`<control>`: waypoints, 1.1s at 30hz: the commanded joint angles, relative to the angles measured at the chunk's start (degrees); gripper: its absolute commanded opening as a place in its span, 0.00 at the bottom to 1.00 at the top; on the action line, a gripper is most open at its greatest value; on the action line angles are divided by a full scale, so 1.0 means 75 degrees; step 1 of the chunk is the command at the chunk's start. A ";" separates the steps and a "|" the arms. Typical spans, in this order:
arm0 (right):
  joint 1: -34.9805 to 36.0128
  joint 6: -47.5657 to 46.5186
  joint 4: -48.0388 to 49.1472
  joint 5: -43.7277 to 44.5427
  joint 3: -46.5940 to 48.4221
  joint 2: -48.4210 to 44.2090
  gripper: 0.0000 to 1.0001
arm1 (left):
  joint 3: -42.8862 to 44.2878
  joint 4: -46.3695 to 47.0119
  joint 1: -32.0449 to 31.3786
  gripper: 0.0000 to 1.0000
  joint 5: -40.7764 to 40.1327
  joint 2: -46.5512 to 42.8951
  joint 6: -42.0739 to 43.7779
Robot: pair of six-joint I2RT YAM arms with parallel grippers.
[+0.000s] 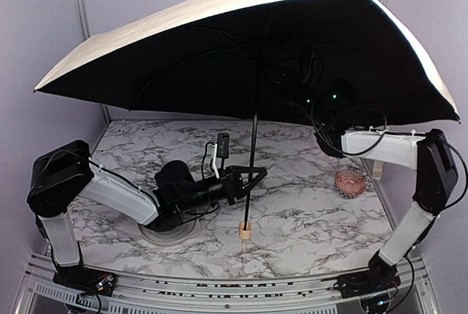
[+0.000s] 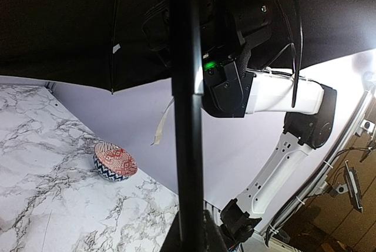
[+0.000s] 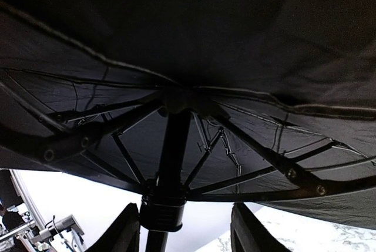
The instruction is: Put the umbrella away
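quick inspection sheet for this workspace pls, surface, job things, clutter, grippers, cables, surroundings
surface: marble-pattern table, no spills seen
job's things: umbrella fully open, held up with its handle above the table
clutter: patterned bowl at right; pale round dish at front left
grippers: left gripper shut on the shaft; right gripper up under the canopy, jaws apart either side of the runner
cables: black loops hanging loose at right
surroundings: plain pale walls
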 commanded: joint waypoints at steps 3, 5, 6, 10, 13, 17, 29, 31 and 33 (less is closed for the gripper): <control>-0.0052 0.0275 0.0342 0.0090 0.0419 0.0100 0.33 | 0.0297 0.0302 -0.0097 0.00 0.0300 -0.0246 0.0390; -0.0057 0.0254 0.0281 0.0116 0.0438 0.0112 0.23 | 0.0283 0.0286 -0.0087 0.00 0.0289 -0.0248 0.0410; -0.0052 0.0247 0.0220 0.0122 0.0455 0.0112 0.19 | 0.0294 0.0269 -0.0087 0.00 0.0289 -0.0248 0.0422; -0.0058 0.0253 0.0167 0.0078 0.0450 0.0130 0.08 | 0.0286 0.0239 -0.0087 0.00 0.0256 -0.0265 0.0460; -0.0052 0.0242 0.0132 0.0059 0.0437 0.0135 0.00 | 0.0276 0.0195 -0.0087 0.00 0.0226 -0.0292 0.0492; -0.0051 0.0203 0.0105 0.0022 0.0382 0.0135 0.00 | 0.0265 0.0130 -0.0094 0.00 0.0207 -0.0361 0.0575; -0.0063 0.0300 0.0418 0.0247 0.0075 -0.0005 0.36 | 0.0265 0.0064 -0.0087 0.00 0.0163 -0.0449 0.0721; -0.0070 0.0323 0.0413 0.0205 0.0052 0.0006 0.37 | 0.0259 0.0064 -0.0082 0.00 0.0131 -0.0458 0.0713; -0.0070 0.0352 0.0469 0.0205 -0.0004 0.0013 0.41 | 0.0271 0.0058 -0.0087 0.00 0.0133 -0.0470 0.0710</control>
